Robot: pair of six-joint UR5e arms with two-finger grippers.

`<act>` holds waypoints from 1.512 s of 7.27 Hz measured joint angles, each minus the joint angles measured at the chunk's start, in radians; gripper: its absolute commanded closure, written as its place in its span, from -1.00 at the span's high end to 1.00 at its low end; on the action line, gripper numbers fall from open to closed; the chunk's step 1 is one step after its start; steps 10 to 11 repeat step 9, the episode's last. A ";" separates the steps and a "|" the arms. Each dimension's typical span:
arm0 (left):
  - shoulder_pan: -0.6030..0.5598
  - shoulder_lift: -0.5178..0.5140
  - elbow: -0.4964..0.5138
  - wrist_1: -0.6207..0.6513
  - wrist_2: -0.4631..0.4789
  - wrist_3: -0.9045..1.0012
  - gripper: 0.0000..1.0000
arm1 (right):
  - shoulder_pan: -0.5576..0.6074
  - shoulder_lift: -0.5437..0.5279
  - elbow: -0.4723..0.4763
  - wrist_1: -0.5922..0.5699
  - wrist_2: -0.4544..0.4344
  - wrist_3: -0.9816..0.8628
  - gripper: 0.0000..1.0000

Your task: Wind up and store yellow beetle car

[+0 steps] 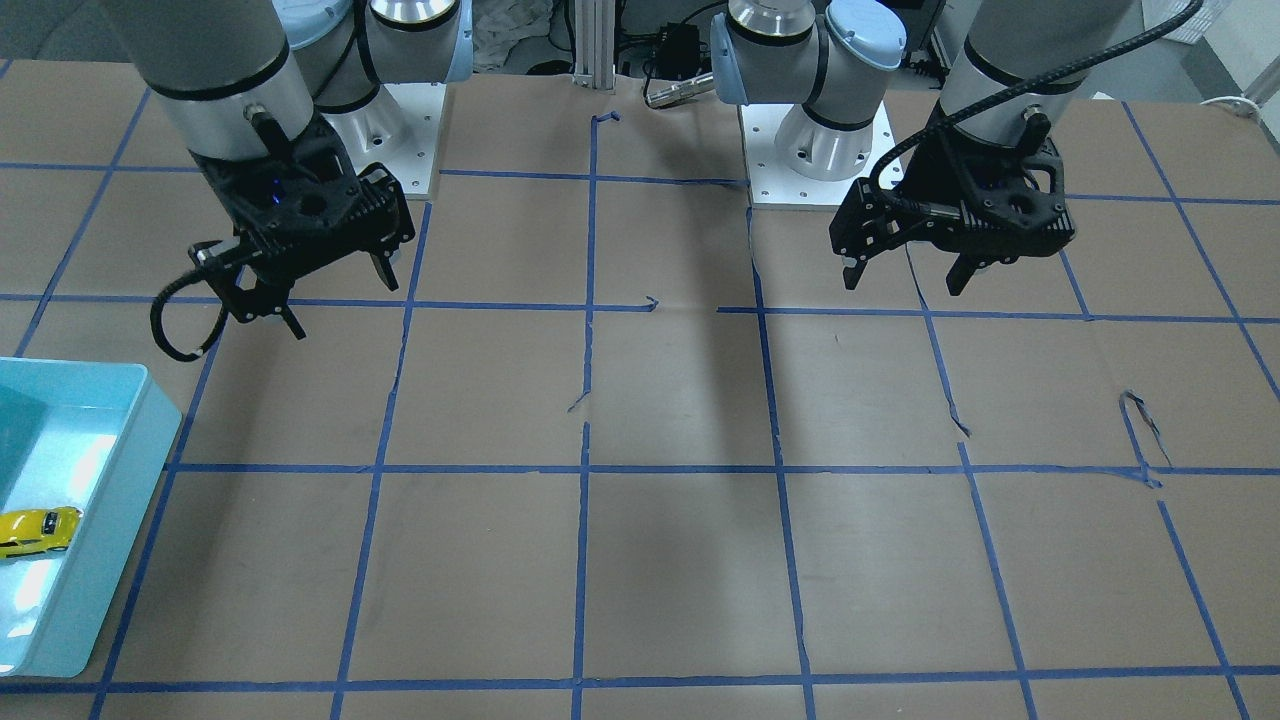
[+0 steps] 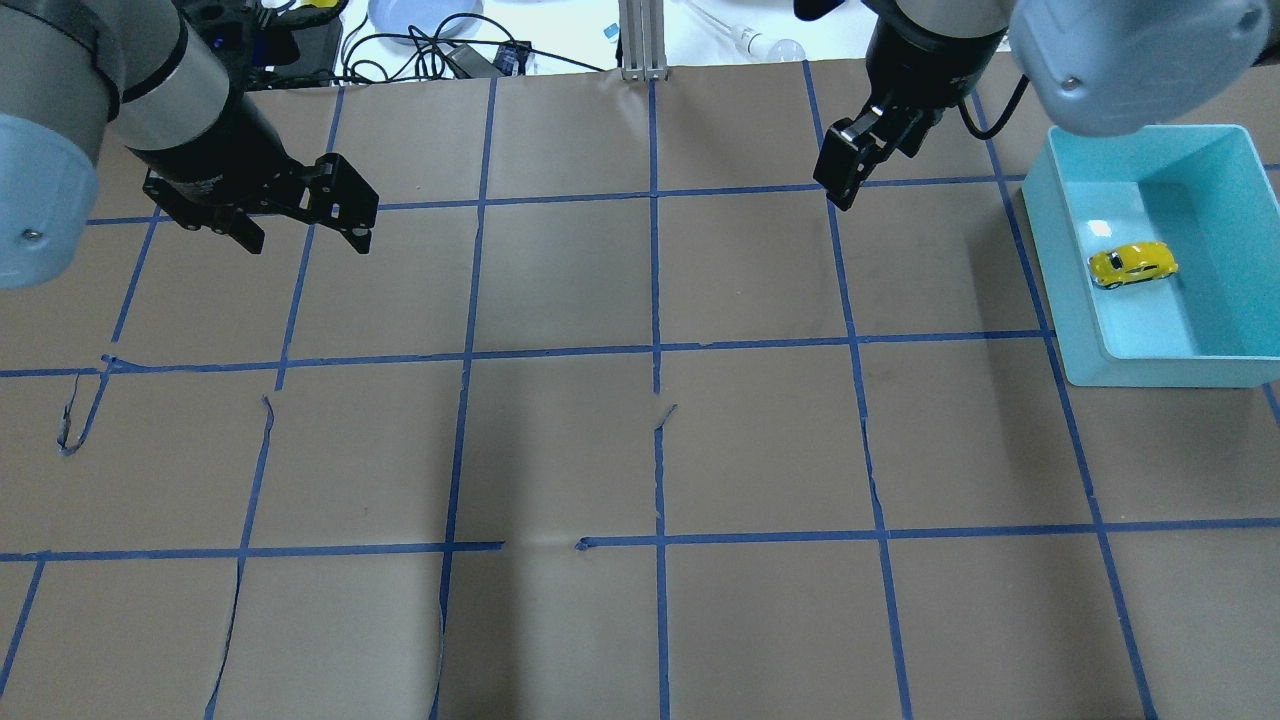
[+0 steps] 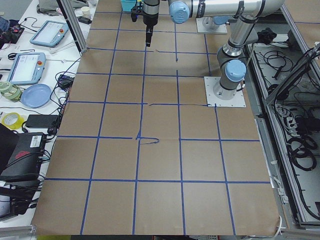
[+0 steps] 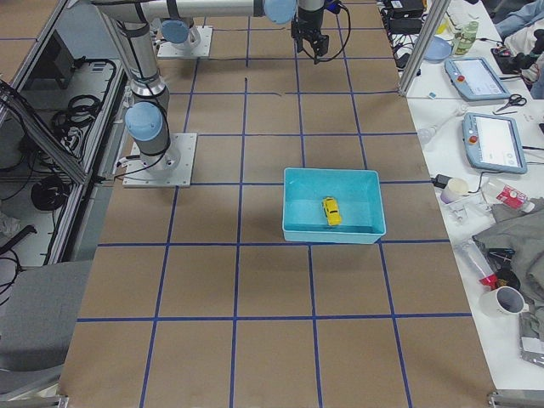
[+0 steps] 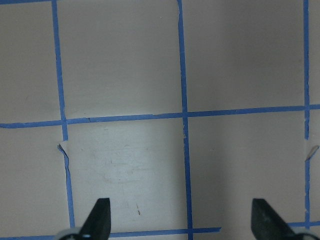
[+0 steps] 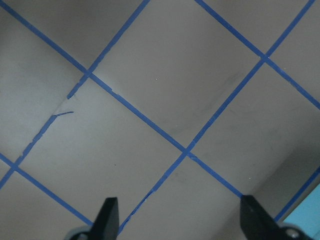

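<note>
The yellow beetle car (image 2: 1132, 265) lies inside a light blue bin (image 2: 1160, 372) at the table's right side; it also shows in the front view (image 1: 38, 529) and the right side view (image 4: 331, 211). My right gripper (image 2: 838, 192) is open and empty, raised above the table to the left of the bin and apart from it; its wrist view (image 6: 181, 217) shows only bare paper between the fingertips. My left gripper (image 2: 308, 238) is open and empty, raised over the far left of the table; its wrist view (image 5: 182, 222) shows only taped paper.
The table is covered in brown paper with a blue tape grid (image 2: 655, 350). The bin (image 1: 110, 520) holds nothing but the car. Both arm bases (image 1: 820, 150) stand at the robot's edge. Cables and tablets lie past the far edge.
</note>
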 measured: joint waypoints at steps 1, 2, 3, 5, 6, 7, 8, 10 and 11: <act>0.000 -0.001 0.000 0.002 0.001 -0.005 1.00 | -0.003 -0.014 -0.002 -0.010 0.004 0.141 0.82; 0.001 -0.001 0.000 0.005 0.001 -0.008 1.00 | -0.010 -0.015 -0.004 -0.033 0.007 0.251 0.82; 0.001 0.000 -0.001 0.007 0.002 -0.008 1.00 | -0.028 -0.019 -0.004 -0.044 0.006 0.312 0.82; 0.003 0.000 -0.003 0.012 0.003 -0.004 1.00 | -0.066 -0.048 0.001 -0.003 0.002 0.383 0.92; 0.004 0.000 -0.003 0.014 0.004 -0.001 1.00 | -0.073 -0.061 0.002 0.025 -0.002 0.417 0.93; 0.005 0.000 -0.003 0.015 0.004 0.001 1.00 | -0.075 -0.068 0.003 0.040 -0.004 0.433 0.97; 0.005 0.001 -0.003 0.015 0.005 0.004 1.00 | -0.076 -0.072 0.005 0.047 -0.005 0.439 1.00; 0.005 0.001 -0.003 0.014 0.005 0.005 1.00 | -0.077 -0.073 0.006 0.049 -0.007 0.441 1.00; 0.005 0.001 -0.003 0.014 0.005 0.005 1.00 | -0.077 -0.073 0.006 0.049 -0.007 0.441 1.00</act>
